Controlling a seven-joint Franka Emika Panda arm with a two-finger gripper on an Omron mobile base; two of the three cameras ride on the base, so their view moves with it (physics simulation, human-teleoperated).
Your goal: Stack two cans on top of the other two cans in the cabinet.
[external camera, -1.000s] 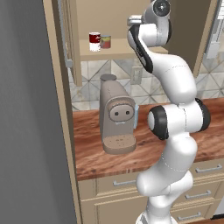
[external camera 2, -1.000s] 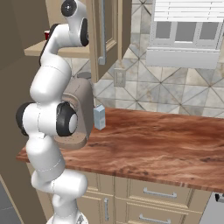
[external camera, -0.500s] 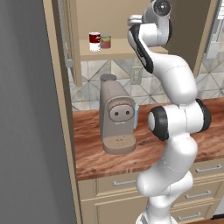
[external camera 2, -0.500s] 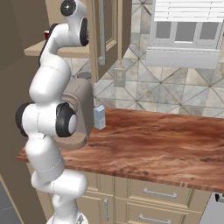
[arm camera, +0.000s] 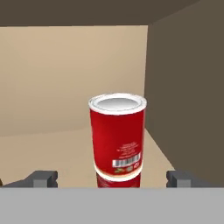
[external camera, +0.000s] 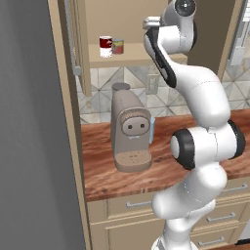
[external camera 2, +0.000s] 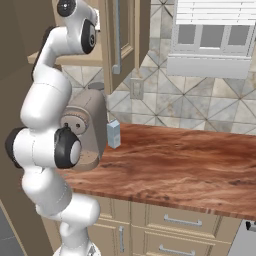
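Claw (arm camera: 111, 178) open, bright red can (arm camera: 117, 139) dead ahead.
Can stands upright just beyond the spread tips, stacked on another can on the cabinet (arm camera: 52, 87) shelf; nothing gripped, straight pull-back looks clear.

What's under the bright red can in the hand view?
The bright red can stands on another can, of which just a red-and-pale top sliver shows; the rest is cut off below. Open gripper is short of it.

Pretty flat, even rendered light – soft shadows inside the cabinet (arm camera: 183, 87), no glare, slightly low-res but sharp.
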